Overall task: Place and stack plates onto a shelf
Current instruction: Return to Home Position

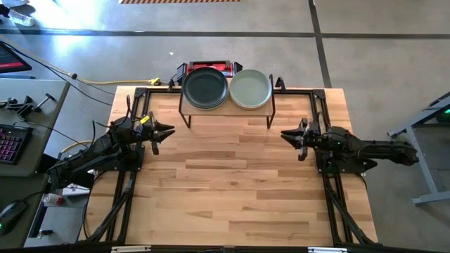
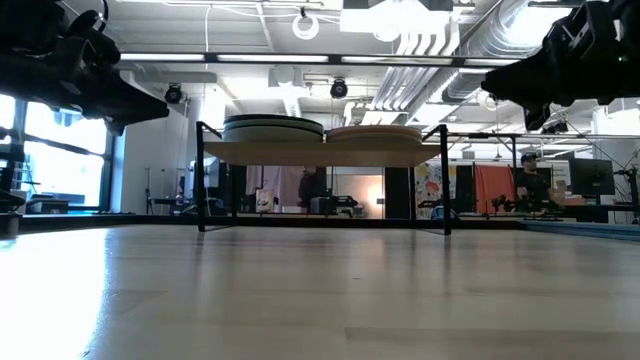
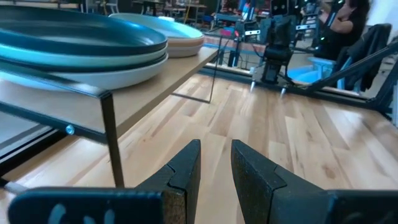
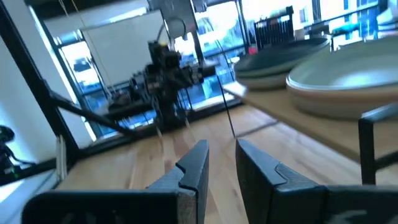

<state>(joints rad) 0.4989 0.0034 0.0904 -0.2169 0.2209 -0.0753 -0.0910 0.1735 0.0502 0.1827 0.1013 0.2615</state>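
On the shelf point(image 1: 226, 110), two stacks of plates side by side: dark stack point(image 1: 204, 88) and sage stack point(image 1: 250, 89). From above, only the two top plates. From the left wrist, at least three layers in the dark stack, peach beneath the sage top. Off the shelf's front corners, well apart from it, left gripper point(image 1: 166, 131) and right gripper point(image 1: 287, 135), fingers slightly parted, empty.

Tabletop point(image 1: 232, 183) centre open — shelf point(image 1: 228, 111) w/ plates point(image 1: 205, 88) blocks far edge.

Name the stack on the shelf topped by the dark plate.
The left stack, nearer the left gripper; the right stack is topped pale green.
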